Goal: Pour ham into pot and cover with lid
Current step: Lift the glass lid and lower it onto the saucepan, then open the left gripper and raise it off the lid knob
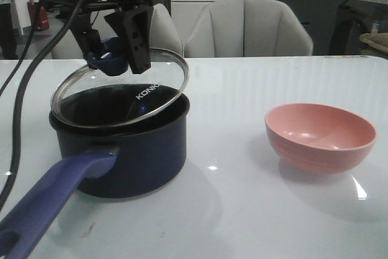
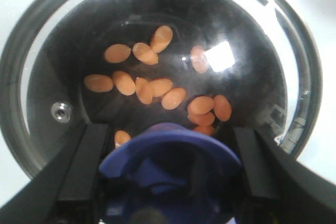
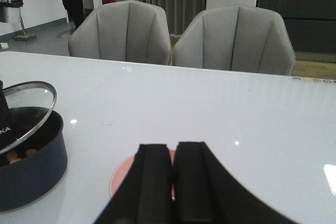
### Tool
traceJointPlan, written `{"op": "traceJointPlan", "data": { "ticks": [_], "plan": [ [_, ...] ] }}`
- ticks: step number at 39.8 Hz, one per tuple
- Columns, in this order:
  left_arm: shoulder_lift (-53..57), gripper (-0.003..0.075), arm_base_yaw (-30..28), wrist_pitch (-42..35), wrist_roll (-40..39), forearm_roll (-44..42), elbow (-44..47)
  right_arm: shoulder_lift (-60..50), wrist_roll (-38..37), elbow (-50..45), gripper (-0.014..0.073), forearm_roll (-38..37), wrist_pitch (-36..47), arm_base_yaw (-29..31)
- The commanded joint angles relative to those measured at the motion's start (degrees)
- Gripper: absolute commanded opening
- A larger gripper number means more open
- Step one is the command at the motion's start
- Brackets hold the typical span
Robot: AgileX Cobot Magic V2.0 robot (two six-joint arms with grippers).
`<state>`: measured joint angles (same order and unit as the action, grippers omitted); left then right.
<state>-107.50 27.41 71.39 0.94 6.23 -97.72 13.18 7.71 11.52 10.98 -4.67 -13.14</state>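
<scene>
Overhead, my left gripper (image 1: 115,53) clamps the purple-blue knob (image 2: 170,174) of the glass lid (image 1: 121,92), holding it tilted above the navy pot (image 1: 121,150), its near edge low at the rim, far edge raised. Ham slices (image 2: 152,85) lie scattered on the pot's black bottom. My right gripper (image 3: 174,182), fingers pressed together on nothing, hovers in front of the pink bowl (image 1: 320,136) on the white table (image 1: 242,210).

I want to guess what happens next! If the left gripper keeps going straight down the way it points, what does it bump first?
The left gripper holds the lid by its knob, tilted above the pot. Going on down, the lid's low edge would probably meet the pot's rim first, above the ham.
</scene>
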Motion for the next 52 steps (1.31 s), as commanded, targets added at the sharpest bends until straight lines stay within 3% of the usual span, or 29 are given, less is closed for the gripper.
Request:
{"op": "traceJointPlan", "data": {
  "ticks": [1, 7, 12, 24, 32, 42, 52],
  "plan": [
    [3.1, 0.0137, 0.3, 2.3, 0.1, 0.2, -1.3, 0.4, 0.4, 1.6, 0.0163, 0.1, 5.0, 0.0],
    [3.1, 0.0139, 0.3, 2.3, 0.1, -1.0, -0.4, 0.4, 0.4, 1.6, 0.0163, 0.1, 5.0, 0.0],
    [3.1, 0.0184, 0.3, 2.3, 0.1, -1.0, 0.7, 0.4, 0.4, 1.6, 0.0163, 0.1, 5.0, 0.0],
    [3.1, 0.0438, 0.3, 2.3, 0.1, -0.8, 1.2, 0.4, 0.4, 1.6, 0.0163, 0.1, 5.0, 0.0],
    [3.1, 0.0555, 0.3, 2.3, 0.1, -0.4, 1.2, 0.4, 0.4, 1.6, 0.0163, 0.1, 5.0, 0.0],
    [3.2, 0.0551, 0.3, 2.3, 0.1, -0.2, -1.1, 0.4, 0.4, 1.6, 0.0163, 0.1, 5.0, 0.0],
    [9.5, 0.0456, 0.1, 2.3, 0.1, -4.9, -0.7, 0.4, 0.4, 1.6, 0.0163, 0.1, 5.0, 0.0]
  ]
}}
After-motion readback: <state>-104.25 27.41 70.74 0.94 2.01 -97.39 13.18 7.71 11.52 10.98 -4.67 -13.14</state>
